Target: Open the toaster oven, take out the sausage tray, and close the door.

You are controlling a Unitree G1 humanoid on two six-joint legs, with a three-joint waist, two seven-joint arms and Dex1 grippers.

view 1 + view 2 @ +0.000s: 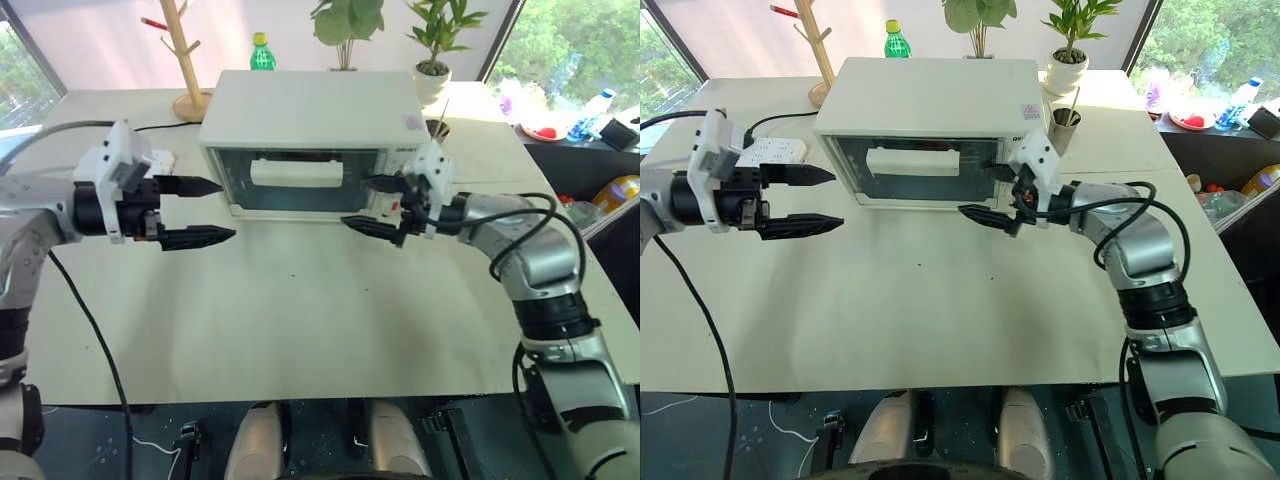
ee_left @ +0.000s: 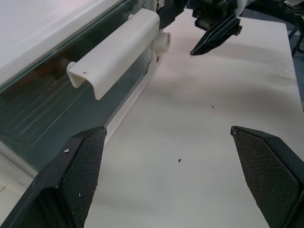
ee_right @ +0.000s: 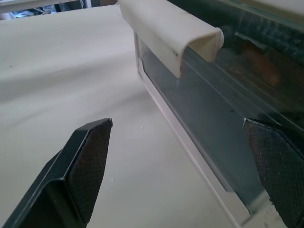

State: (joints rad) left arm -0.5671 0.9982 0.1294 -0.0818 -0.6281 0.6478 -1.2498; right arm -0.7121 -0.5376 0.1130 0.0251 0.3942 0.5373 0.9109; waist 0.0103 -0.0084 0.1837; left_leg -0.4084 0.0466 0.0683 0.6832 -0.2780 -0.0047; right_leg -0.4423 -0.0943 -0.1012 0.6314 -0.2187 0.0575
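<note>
Toaster oven (image 1: 310,120) at far middle of table (image 1: 300,320), door (image 1: 300,182) shut, handle (image 1: 296,172) betw. both grippers. L gripper (image 1: 200,212) wide open, just off door's left edge, nothing held. R gripper (image 1: 372,205) wide open, empty, at door's right edge by knob panel.

White toaster oven (image 1: 310,115), glass door (image 1: 300,180) shut.

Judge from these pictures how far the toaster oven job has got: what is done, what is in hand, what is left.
Done: nothing; the door of the toaster oven is shut.
In hand: the left claw and right claw, both open and empty, flank the handle.
Left: opening, removing the sausage tray, closing.
</note>
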